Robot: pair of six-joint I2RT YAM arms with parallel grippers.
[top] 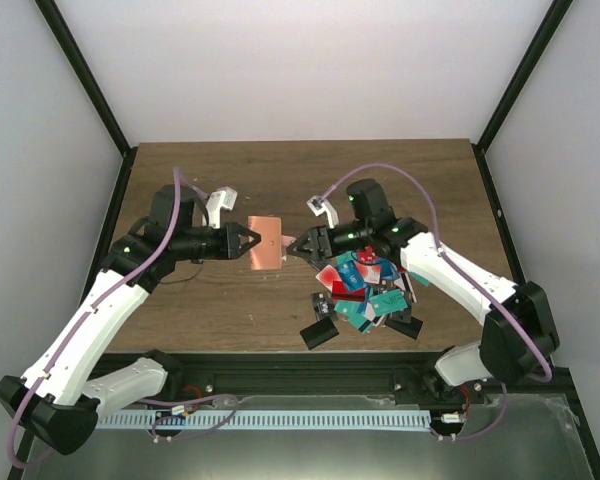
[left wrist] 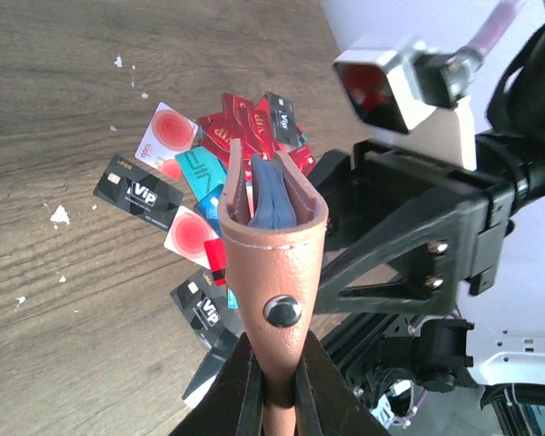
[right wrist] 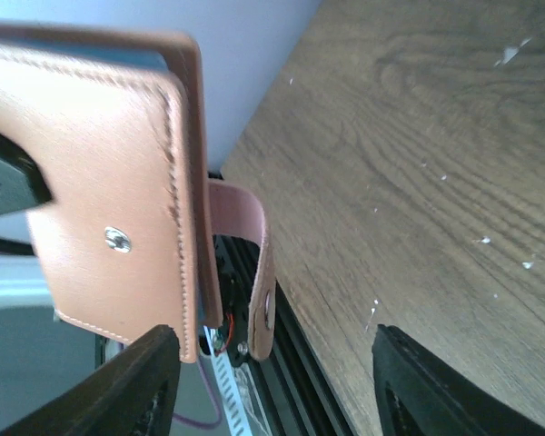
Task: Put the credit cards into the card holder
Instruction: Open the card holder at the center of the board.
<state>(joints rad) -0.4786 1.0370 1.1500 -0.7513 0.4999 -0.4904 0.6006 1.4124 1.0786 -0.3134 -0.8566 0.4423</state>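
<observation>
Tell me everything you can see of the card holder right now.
The card holder is a small salmon-brown wallet, leather-like, with pale stitching along its edges and a metal snap stud on one face. Its closing strap, which has its own snap, hangs loose. The mouth gapes slightly, showing bluish pockets inside. The left gripper pinches one end, holding it off the table; the right gripper, fingers open, flanks the strap.

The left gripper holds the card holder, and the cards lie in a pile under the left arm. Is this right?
Not fully. The left gripper does hold the card holder, but the cards lie in a pile under the right arm, not the left. The top view shows it.
</observation>
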